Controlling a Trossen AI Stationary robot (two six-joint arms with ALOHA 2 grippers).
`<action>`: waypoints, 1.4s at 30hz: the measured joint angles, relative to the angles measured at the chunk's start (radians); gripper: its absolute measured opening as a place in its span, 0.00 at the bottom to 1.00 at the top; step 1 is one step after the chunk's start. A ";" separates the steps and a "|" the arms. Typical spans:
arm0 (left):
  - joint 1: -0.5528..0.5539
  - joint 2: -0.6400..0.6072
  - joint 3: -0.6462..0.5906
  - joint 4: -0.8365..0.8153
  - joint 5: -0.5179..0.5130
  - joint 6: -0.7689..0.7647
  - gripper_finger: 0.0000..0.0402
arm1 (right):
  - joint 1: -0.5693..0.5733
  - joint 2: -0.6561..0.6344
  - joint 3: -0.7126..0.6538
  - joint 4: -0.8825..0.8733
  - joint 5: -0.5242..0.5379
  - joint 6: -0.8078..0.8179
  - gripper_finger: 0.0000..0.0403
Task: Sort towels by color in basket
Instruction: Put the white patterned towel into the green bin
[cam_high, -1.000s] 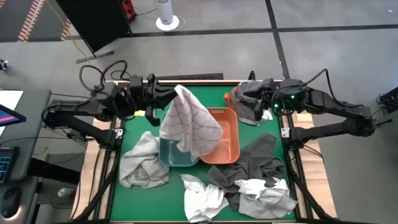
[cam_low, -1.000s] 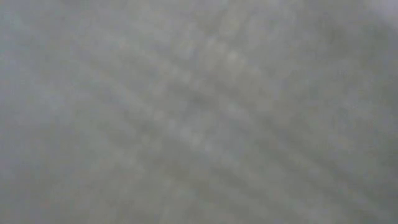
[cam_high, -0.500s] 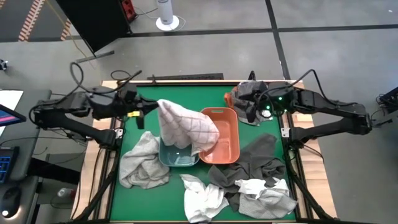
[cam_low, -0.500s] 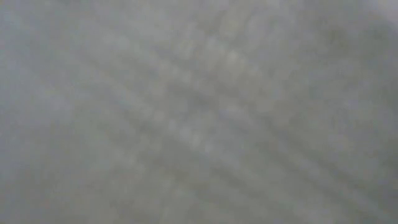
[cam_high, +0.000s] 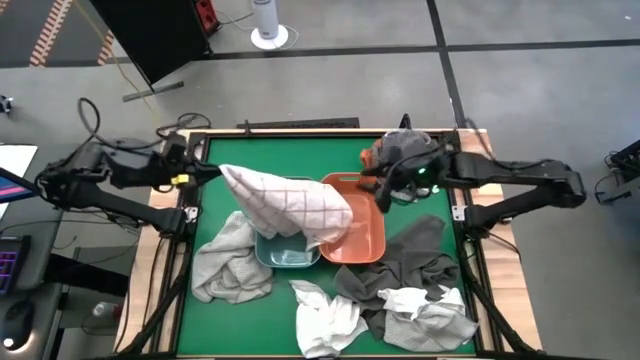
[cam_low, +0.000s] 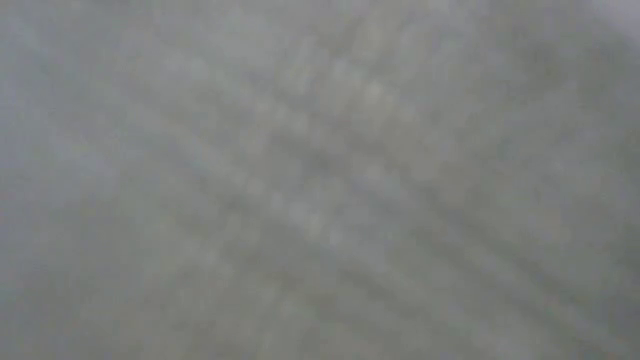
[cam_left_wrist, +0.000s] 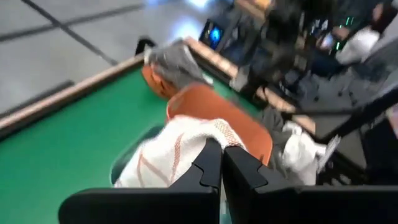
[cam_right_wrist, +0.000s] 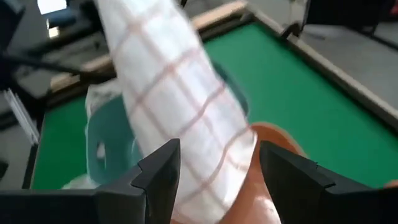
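Observation:
A white towel with dark checks (cam_high: 295, 208) slants down from my left gripper (cam_high: 213, 171), which is shut on its upper end near the table's far left. The towel's lower part lies over the teal basket (cam_high: 287, 257) and the orange basket (cam_high: 366, 232). In the left wrist view the towel (cam_left_wrist: 177, 158) bunches just beyond the shut fingers. My right gripper (cam_high: 384, 188) stands open over the orange basket's far rim. Its wrist view looks along the checked towel (cam_right_wrist: 174, 106) with a finger on either side, and I cannot tell whether it touches. My left gripper pinches the checked towel's upper end (cam_left_wrist: 210, 138), a bunched tip, between its two fingers. The fingers come nearly level from the table's left side. The towel runs from them down toward the right, fairly taut, with its lower end resting on the two baskets.
Loose towels lie along the near side: a light grey heap (cam_high: 230, 262), a white one (cam_high: 325, 315), a dark grey one (cam_high: 405, 262) and a white-grey one (cam_high: 432, 315). A grey and rust-orange heap (cam_high: 392, 150) sits at the far right. Blurred cloth fills the low view.
My left gripper has drawn back toward the table's left edge and sunk a little, staying shut on the towel. The towel hung as a peak over the baskets and now stretches slanting leftward, its lower end still on them. My right gripper has moved from the far-right heap toward the orange basket.

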 joint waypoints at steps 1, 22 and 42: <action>0.000 -0.007 0.006 0.011 -0.014 0.009 0.00 | 0.014 0.025 0.010 0.002 0.000 -0.008 0.60; 0.000 -0.015 0.004 0.304 0.147 0.140 0.00 | 0.101 0.633 0.330 0.332 0.001 -0.132 0.67; 0.000 0.279 0.004 0.531 0.106 0.260 0.00 | 0.108 0.583 0.714 -0.381 -0.075 -0.398 0.67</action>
